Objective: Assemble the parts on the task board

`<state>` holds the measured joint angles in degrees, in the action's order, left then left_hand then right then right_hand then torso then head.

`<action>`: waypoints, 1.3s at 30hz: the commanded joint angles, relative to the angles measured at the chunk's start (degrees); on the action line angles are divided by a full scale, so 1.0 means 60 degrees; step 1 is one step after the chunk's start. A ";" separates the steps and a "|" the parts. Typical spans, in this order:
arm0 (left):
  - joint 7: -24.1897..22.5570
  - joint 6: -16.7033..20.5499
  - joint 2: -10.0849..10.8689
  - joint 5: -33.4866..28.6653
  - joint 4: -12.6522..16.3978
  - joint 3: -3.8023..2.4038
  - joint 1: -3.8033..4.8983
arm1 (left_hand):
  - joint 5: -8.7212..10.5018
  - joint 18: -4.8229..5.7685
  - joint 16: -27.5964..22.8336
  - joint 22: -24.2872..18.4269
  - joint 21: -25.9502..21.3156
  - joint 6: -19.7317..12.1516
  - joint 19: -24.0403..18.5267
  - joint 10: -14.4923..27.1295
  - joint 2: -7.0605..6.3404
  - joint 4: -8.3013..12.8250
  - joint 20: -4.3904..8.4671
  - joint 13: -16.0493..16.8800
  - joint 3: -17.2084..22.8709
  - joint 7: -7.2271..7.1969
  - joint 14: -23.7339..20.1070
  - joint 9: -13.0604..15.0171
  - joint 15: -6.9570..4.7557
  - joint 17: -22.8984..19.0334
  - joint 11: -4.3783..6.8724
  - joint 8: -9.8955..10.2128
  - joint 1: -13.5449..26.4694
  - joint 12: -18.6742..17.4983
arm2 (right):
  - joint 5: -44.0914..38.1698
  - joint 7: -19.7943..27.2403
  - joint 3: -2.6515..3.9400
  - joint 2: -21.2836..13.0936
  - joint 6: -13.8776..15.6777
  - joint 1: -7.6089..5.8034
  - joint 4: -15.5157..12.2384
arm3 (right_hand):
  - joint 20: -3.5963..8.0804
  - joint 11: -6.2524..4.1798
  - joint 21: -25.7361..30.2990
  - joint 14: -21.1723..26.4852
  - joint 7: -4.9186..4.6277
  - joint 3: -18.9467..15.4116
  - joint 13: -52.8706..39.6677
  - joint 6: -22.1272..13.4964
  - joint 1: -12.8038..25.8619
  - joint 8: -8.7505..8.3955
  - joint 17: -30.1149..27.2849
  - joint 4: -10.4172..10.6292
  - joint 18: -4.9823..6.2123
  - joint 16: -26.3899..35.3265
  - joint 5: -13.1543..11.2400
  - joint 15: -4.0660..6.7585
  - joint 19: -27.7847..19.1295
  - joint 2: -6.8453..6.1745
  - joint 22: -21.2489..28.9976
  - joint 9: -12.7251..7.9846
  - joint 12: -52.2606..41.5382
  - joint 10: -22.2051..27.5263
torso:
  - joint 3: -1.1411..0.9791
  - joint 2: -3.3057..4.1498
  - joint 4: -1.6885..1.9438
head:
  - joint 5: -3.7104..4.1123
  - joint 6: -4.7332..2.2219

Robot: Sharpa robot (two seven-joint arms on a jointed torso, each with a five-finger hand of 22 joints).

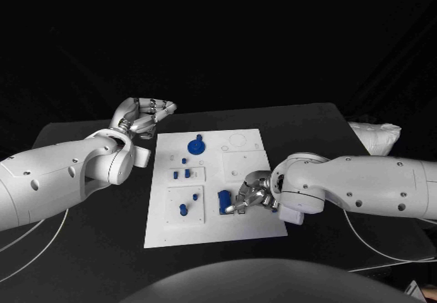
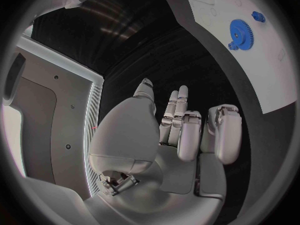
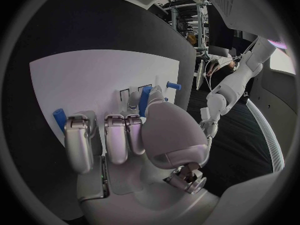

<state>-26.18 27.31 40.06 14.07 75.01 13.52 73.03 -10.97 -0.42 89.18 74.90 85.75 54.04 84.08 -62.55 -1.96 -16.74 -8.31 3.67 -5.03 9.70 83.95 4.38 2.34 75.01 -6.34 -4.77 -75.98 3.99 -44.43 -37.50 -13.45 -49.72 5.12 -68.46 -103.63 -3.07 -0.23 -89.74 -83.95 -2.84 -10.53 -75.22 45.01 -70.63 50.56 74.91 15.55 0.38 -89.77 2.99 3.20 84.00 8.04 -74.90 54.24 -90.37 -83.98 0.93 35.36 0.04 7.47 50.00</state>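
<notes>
Right hand (image 1: 253, 197) pinches a blue part (image 1: 224, 201) at board's (image 1: 209, 227) five o'clock; small, rigid, slippery; left hand (image 1: 144, 115) curled, empty.

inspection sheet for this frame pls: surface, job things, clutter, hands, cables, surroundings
Surface: black table, white task board in the middle.
Job's things: blue gear at the board's far end; small blue parts mid-board; blue block by the right hand.
Clutter: white bag at the table's far right.
Hands: left hand curled, holds nothing, off the board; right hand over the board, grip unclear.
Cables: white cables under both arms.
Surroundings: dark backdrop.
</notes>
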 commanded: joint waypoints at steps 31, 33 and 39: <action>-0.0031 -0.0163 -0.0020 0.0044 0.0015 -0.0007 0.0006 | -0.0057 -0.0118 -0.0032 0.2270 -0.0012 -0.0053 0.0424 0.0017 0.0133 0.0004 -0.0049 0.0009 -0.0089 0.0011 0.0854 -0.0005 0.0050 0.2123 -0.0028 0.0046 -0.0042 0.0006 | -0.0271 0.0608 0.0000 -0.0110 0.1035 0.0025 -0.0136 | 0.0143 -0.0141 -0.0043 -0.1009 0.0102 0.0344 -0.2463 0.0262 -0.1074 -0.0210 0.2514 -0.1216 -0.0063 -0.0039 0.0038 0.0182 0.1000 -0.0679 -0.2516 0.0622 0.0062 -0.1004 | -0.0003 -0.0001 0.0001 | -0.0017 -0.0001; -0.0029 -0.0170 -0.0019 0.0044 0.0013 -0.0007 0.0006 | -0.0057 -0.0118 -0.0032 0.2270 -0.0012 -0.0053 0.0424 0.0017 0.0133 0.0004 -0.0049 0.0009 -0.0089 0.0011 0.0854 -0.0005 0.0050 0.2123 -0.0028 0.0046 -0.0042 0.0006 | -0.0255 0.0801 0.0001 -0.0212 0.1353 0.0014 -0.0227 | 0.0141 -0.0138 -0.0043 -0.1009 0.0097 0.0299 -0.2463 0.0279 -0.0925 -0.0214 0.2514 -0.1136 -0.0063 -0.0039 0.0031 0.0179 0.1000 -0.0725 -0.2516 0.0669 0.0062 -0.1004 | 0.0000 -0.0003 -0.0010 | -0.0026 -0.0001; -0.0017 -0.0186 -0.0028 0.0044 0.0003 -0.0007 0.0006 | -0.0057 -0.0118 -0.0032 0.2270 -0.0012 -0.0053 0.0424 0.0017 0.0133 0.0004 -0.0049 0.0009 -0.0089 0.0011 0.0854 -0.0005 0.0050 0.2123 -0.0028 0.0046 -0.0042 0.0006 | -0.0187 0.1315 0.0002 -0.0909 0.2066 -0.0293 -0.0700 | 0.0144 -0.0121 -0.0043 -0.1009 0.0071 0.0287 -0.2463 0.0143 -0.0544 -0.0568 0.2514 -0.0846 -0.0063 -0.0039 0.0466 0.0178 0.1000 -0.0612 -0.2516 0.0617 0.0062 -0.1004 | 0.0017 -0.0007 -0.0001 | 0.0069 -0.0001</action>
<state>-26.06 27.15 40.00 14.09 74.94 13.52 73.03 -10.97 -0.42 89.18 74.90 85.76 54.04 84.08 -62.55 -1.66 -16.72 -8.31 3.67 -5.35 9.70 83.95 4.38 2.34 75.01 -6.34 -4.77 -76.29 3.99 -45.26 -33.05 -13.48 -54.81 13.56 -70.00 -107.38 -2.66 -0.55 -89.74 -83.91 -2.41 -8.83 -74.83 46.13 -74.41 47.24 74.91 10.25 0.37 -89.77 5.62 4.03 84.00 4.62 -74.93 57.99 -89.94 -83.91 0.96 35.34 -0.01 7.66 50.00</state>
